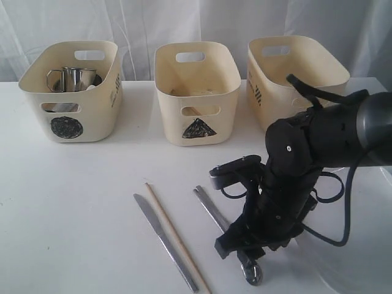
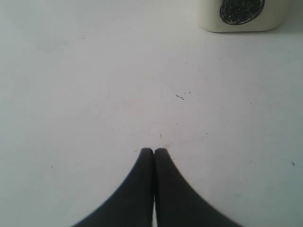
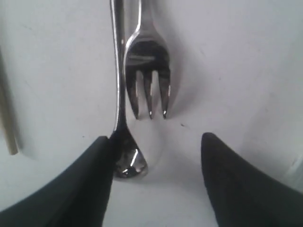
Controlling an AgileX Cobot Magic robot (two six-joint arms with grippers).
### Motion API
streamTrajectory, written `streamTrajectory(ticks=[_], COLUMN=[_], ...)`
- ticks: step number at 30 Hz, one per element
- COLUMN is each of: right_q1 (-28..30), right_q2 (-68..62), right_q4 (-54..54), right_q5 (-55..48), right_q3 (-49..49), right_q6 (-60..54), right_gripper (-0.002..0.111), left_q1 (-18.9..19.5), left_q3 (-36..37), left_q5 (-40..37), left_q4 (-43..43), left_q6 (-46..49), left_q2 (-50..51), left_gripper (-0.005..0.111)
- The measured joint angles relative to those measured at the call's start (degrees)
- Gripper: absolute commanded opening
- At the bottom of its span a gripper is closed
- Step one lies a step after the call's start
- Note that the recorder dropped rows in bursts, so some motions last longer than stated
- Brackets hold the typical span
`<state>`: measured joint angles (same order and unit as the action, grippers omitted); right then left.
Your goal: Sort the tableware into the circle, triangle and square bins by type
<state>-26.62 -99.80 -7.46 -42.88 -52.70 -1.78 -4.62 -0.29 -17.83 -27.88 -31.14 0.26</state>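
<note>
A steel fork [image 3: 147, 71] and a steel spoon [image 3: 127, 163] lie side by side on the white table. My right gripper [image 3: 154, 142] stands open just over them. The spoon's bowl sits against one of its fingers [image 3: 94, 175], and the fork's tines point into the gap. In the exterior view this gripper [image 1: 245, 254] is low at the front right, with the spoon's bowl [image 1: 252, 272] below it. A steel knife [image 1: 165, 242] and a wooden chopstick [image 1: 177, 239] lie to its left. My left gripper [image 2: 154, 150] is shut and empty over bare table.
Three cream bins stand at the back: the circle bin [image 1: 67, 125] holds a steel mug [image 1: 73, 78], the triangle bin [image 1: 197, 130] is in the middle, and the square bin [image 1: 269, 92] is behind my right arm. A large white plate [image 1: 361, 257] lies at the front right.
</note>
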Motion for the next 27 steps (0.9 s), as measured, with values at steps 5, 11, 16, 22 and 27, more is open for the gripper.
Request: streamTrajectory(ticks=[5,11,16,22,27], right_q1=[-2.3,-3.6,-3.6,-3.6,-3.6], right_q2=[0.0,0.0,0.0,0.0,0.0], right_q4=[1.1,1.2,1.4,-0.2,-0.8], right_q5=[1.3,6.1,8.5,9.4,9.5], right_q3=[1.7,4.3,4.6,4.6,4.6], right_q6=[1.8,3.9,4.7,4.7,4.7], right_gripper=[0.052,0.050,0.036,0.035,0.018], left_q1=[0.0,0.0,0.0,0.0,0.0], left_q3=[0.0,0.0,0.0,0.0,0.0], left_q5=[0.0,0.0,0.0,0.0,0.0], left_q4=[0.0,0.0,0.0,0.0,0.0], left_q6=[0.0,0.0,0.0,0.0,0.0], left_q2=[0.0,0.0,0.0,0.0,0.0], left_gripper=[0.000,0.000,0.000,0.000,0.000])
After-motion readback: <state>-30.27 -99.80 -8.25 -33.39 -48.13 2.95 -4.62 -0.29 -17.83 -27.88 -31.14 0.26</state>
